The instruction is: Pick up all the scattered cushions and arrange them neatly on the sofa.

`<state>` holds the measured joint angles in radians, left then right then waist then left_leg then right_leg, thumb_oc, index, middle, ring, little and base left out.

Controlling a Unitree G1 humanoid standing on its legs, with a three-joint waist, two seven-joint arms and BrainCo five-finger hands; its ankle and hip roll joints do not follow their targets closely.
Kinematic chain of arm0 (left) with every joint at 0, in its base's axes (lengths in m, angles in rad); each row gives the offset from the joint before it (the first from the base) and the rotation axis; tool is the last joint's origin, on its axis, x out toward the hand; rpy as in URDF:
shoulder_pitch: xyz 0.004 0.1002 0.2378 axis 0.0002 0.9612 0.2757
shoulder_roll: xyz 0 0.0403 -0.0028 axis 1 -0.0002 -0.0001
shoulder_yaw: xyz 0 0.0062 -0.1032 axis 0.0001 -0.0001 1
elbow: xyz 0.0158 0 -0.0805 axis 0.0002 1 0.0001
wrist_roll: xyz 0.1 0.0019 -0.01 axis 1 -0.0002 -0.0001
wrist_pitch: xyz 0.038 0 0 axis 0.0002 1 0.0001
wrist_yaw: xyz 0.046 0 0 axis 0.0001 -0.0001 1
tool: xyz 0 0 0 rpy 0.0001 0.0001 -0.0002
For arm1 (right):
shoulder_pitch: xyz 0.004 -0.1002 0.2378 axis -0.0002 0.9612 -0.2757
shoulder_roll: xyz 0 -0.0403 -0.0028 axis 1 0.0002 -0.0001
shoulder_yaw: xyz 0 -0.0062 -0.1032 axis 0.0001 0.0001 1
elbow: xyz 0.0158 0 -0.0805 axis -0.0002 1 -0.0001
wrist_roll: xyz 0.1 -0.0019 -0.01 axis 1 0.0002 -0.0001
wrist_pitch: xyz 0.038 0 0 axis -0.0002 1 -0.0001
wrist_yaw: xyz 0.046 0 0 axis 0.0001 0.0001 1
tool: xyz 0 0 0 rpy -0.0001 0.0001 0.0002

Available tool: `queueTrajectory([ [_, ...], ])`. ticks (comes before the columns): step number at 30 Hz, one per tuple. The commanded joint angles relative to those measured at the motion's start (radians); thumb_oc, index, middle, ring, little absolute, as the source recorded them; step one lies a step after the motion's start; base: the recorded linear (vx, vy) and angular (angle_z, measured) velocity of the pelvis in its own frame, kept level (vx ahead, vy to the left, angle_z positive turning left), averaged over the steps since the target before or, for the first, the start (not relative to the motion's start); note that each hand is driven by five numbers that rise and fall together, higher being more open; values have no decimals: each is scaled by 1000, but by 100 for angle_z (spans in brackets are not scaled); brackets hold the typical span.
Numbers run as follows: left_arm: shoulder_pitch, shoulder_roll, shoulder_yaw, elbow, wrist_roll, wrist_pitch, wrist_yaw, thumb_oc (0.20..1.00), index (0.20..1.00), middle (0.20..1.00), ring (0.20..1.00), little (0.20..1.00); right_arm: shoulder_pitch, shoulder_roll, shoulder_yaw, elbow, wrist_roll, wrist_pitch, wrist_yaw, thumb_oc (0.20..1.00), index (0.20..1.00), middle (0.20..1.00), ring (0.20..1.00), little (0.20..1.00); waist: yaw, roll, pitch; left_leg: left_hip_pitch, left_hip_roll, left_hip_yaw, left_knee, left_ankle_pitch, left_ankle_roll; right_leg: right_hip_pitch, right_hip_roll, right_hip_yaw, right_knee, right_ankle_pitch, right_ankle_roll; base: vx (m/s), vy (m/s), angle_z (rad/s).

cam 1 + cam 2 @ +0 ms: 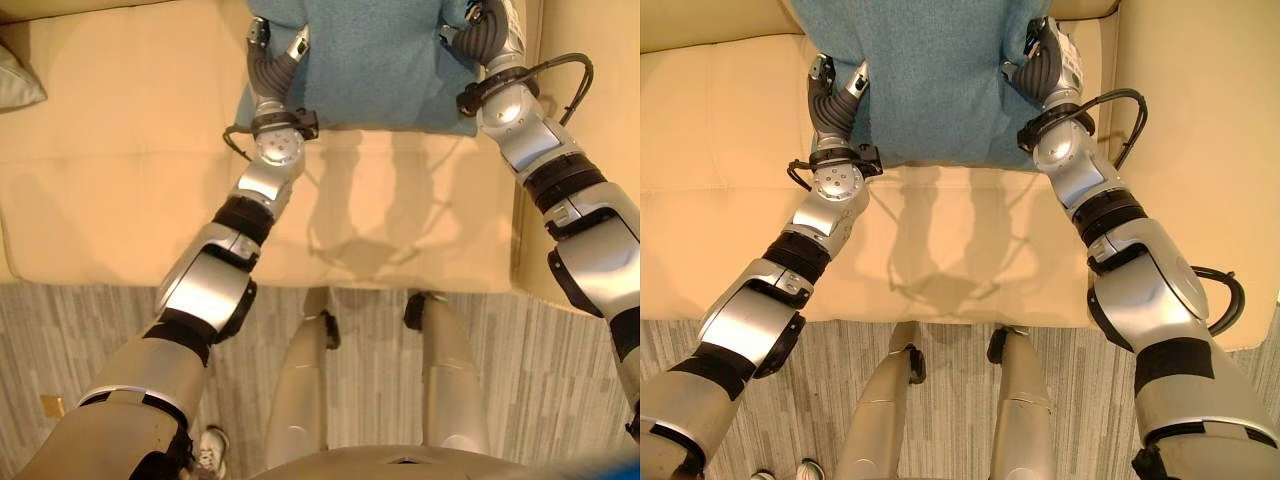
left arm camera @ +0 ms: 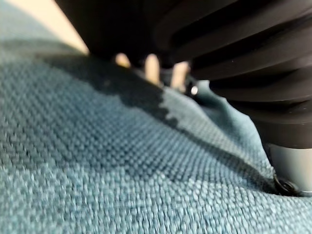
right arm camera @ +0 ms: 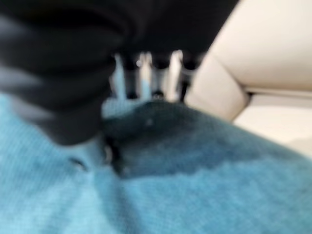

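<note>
We've got a cream sofa (image 1: pixel 120 170) with the blue cushion (image 1: pixel 930 80) lying on its seat up against the back. Left eye view also catches a pale cushion (image 1: pixel 15 80) at the sofa's far left. Woven, nubby fabric. Left hand (image 1: pixel 835 95) is open at one edge and right hand (image 1: pixel 1045 60) grips the other, fingers curled round
</note>
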<state>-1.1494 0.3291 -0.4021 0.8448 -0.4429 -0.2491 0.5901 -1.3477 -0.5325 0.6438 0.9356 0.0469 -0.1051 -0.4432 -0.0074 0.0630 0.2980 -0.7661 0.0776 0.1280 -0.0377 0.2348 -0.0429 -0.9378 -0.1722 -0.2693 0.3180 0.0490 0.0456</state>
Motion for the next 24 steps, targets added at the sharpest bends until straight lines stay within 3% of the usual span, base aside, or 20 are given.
queueTrajectory([
  [1,-137,-23,-68,-32,18,-86,-65,1000,1000,1000,1000,1000,-211,34,24,-35,3,-67,-8,947,947,947,947,947,24,-29,8,143,35,-18,-40,-47,-126,107,41,5,-117,19,127,0,0,0],
  [2,-128,-11,-64,-30,16,-85,-68,1000,1000,1000,1000,1000,-207,29,26,-36,-1,-65,-6,1000,1000,1000,1000,1000,26,-27,10,149,35,-17,-39,-47,-126,108,37,4,-105,13,125,0,0,0],
  [16,-42,217,35,34,-58,-101,-102,1000,1000,1000,1000,1000,-163,-26,8,-57,11,-69,22,1000,1000,1000,1000,1000,39,-11,31,214,22,-22,-42,-56,-124,148,18,-5,-63,-15,119,-2,0,1],
  [24,40,377,91,59,-27,-90,-118,1000,1000,1000,1000,1000,-120,-130,-12,-88,44,-91,43,1000,1000,1000,1000,1000,43,-13,46,234,19,-22,-43,-54,-127,167,16,-7,-62,-15,115,0,0,0],
])
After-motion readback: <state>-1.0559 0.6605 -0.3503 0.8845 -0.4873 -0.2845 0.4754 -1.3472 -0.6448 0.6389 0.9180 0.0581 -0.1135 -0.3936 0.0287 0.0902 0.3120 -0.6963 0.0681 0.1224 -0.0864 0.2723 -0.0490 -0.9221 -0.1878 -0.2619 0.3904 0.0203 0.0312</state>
